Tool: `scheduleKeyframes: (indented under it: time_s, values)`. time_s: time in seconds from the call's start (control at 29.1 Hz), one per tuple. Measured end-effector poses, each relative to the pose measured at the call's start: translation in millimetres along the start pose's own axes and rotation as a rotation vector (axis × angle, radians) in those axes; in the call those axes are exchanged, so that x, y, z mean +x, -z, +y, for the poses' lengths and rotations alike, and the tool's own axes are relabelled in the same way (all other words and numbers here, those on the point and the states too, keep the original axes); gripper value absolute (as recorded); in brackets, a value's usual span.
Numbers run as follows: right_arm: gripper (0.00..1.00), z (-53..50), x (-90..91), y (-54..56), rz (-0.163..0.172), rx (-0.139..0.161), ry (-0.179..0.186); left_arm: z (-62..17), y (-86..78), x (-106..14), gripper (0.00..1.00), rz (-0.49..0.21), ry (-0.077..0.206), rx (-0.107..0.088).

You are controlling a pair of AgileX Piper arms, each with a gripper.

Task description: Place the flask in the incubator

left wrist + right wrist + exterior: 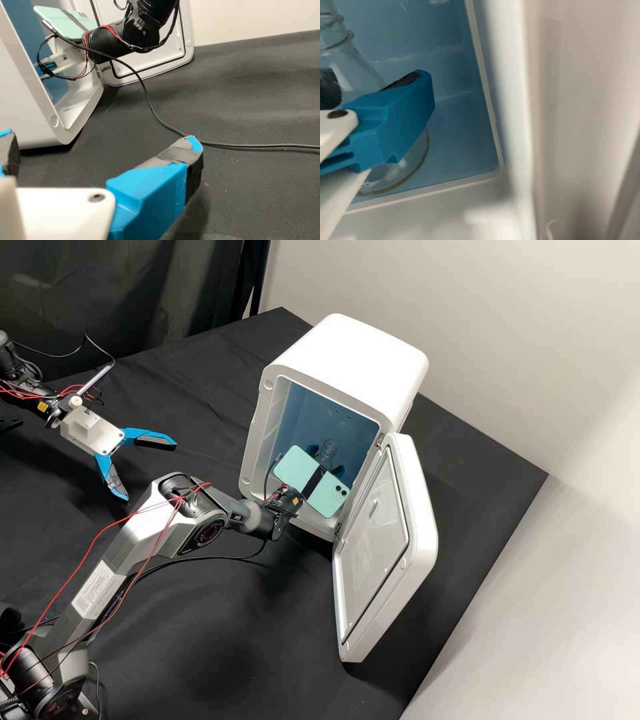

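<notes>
Black bench (233, 633); white incubator (360, 360) standing on it, cable (250, 145) alongside

You won't find any lettering here that you can read. At the lower left of the high view, the sticker (93, 590) on the right arm (143, 533) carries print too small to make out. The faint marking on the inner face of the incubator (347, 360) door (383, 540) is blurred.

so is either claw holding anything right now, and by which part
The right claw holds the flask by its upper body, below the neck, inside the incubator; the left claw is open and empty.
</notes>
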Motion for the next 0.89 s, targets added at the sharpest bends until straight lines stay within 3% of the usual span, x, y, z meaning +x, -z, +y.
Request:
scheduleKeyframes:
  time_s: [0.62, 0.82, 0.89]
  values:
    - [0.00, -3.6, 0.8, 2.7, 0.006, -0.002, 0.008, 0.1, 0.7, 0.0, 1.00, 0.007, -0.001, 0.003]
    - [0.00, -3.6, 0.8, 2.7, 0.006, -0.002, 0.008, 0.0, 6.0, 0.9, 1.00, 0.035, -0.065, -0.005]
    - [0.00, -3.6, 0.8, 2.7, 0.006, -0.002, 0.008, -0.1, 7.4, 0.4, 1.00, 0.042, -0.075, -0.010]
